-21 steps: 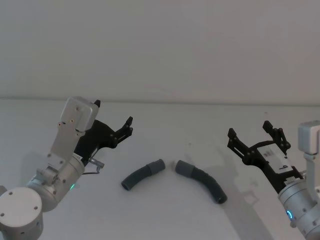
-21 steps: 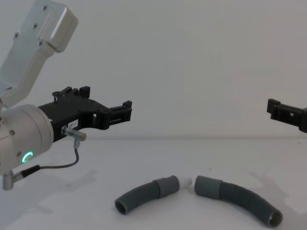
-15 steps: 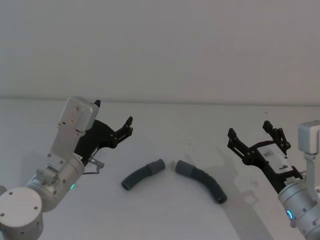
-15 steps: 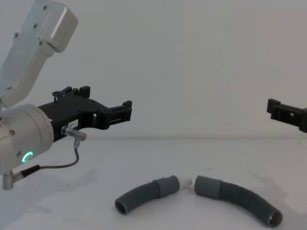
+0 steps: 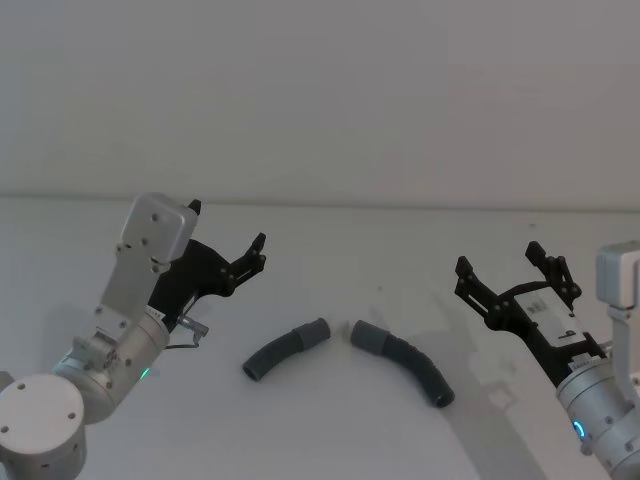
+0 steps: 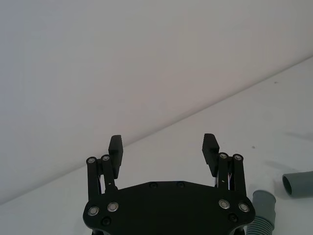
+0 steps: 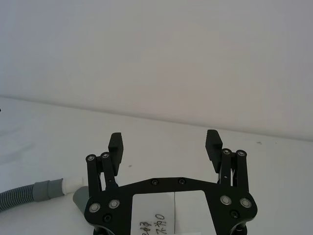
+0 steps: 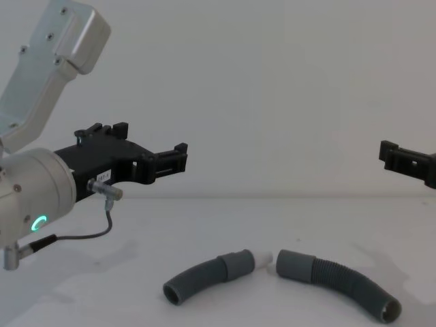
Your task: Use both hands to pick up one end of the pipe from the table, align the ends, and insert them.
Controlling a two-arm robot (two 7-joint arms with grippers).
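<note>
White table [image 5: 330, 440] carries both hose pieces near its middle: the shorter piece [image 5: 285, 348] and the longer piece [image 5: 405, 362] lie curved, white tip [image 8: 263, 258] facing the smooth cuff [image 8: 293, 263] (a slight gap between). The left gripper [image 6: 163, 142] hovers leftward and the right gripper [image 5: 498, 258] rightward, jaws spread wide, holding nothing.

Far side: plain pale grey wall [image 5: 320, 90] — matte, unmarked, spanning left to right. Nearer, around the middle — tiny dark speck [image 5: 378, 291], well short of the wall.
</note>
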